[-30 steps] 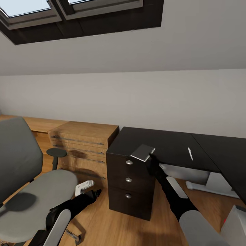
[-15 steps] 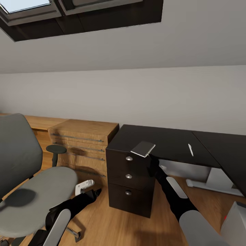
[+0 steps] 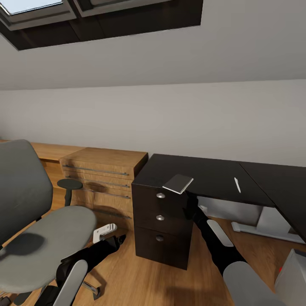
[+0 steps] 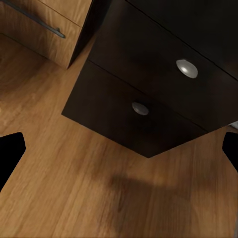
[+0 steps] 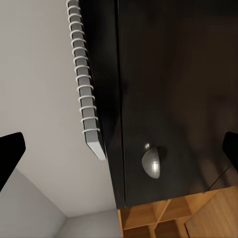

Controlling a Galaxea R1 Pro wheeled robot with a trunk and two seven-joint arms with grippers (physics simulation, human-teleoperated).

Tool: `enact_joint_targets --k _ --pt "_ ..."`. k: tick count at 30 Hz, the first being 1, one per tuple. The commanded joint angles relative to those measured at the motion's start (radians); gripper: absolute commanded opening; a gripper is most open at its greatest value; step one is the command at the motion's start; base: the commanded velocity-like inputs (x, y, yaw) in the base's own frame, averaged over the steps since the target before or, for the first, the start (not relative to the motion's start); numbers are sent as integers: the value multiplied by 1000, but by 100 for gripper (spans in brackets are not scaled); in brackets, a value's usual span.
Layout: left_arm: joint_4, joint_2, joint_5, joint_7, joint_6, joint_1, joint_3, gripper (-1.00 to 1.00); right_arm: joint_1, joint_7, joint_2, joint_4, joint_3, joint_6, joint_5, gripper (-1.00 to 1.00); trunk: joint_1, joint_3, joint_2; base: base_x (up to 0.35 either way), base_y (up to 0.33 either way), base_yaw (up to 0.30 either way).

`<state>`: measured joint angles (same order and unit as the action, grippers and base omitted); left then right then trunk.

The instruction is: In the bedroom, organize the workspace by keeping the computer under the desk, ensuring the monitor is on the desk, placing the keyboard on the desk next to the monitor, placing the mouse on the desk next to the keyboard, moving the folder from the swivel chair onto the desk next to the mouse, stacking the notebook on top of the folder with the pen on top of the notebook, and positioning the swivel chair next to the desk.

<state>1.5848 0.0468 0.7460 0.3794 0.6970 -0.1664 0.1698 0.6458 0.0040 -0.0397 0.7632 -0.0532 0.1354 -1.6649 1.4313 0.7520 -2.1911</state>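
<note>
Notebook [image 5: 87,94] spiral overhangs desk [image 5: 163,74].

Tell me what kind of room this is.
Probably an attic study or bedroom workspace: a sloped ceiling with a skylight, a black desk with drawers, and a grey swivel chair on wooden flooring.

Right wrist camera sits close to the desk [image 5: 163,74], its black drawer front taking most of the frame, one round silver knob [image 5: 152,163] catching light. Along the desk's top edge lies the notebook [image 5: 88,106], seen edge-on, white spiral binding clear. Two dark fingertips [image 5: 11,148] sit wide apart. Pale wall [image 5: 34,64] behind.
</note>
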Motion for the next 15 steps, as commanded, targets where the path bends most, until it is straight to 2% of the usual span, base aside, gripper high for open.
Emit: enact_joint_targets --k 1,6,9,15 --pt "1 1 11 10 1 -1 1 100 0 0 0 1 0 1 -7 100 0 1 0 0 0 0" --pt "-1 2 12 10 2 -1 2 100 0 1 0 5 -5 2 6 100 0 1 0 0 0 0" --pt "-2 2 12 10 2 -1 2 100 0 2 -2 7 -6 2 29 100 0 1 0 0 0 0" --pt "-3 2 12 10 2 -1 2 100 1 59 -4 7 -6 2 72 100 0 1 0 0 0 0"
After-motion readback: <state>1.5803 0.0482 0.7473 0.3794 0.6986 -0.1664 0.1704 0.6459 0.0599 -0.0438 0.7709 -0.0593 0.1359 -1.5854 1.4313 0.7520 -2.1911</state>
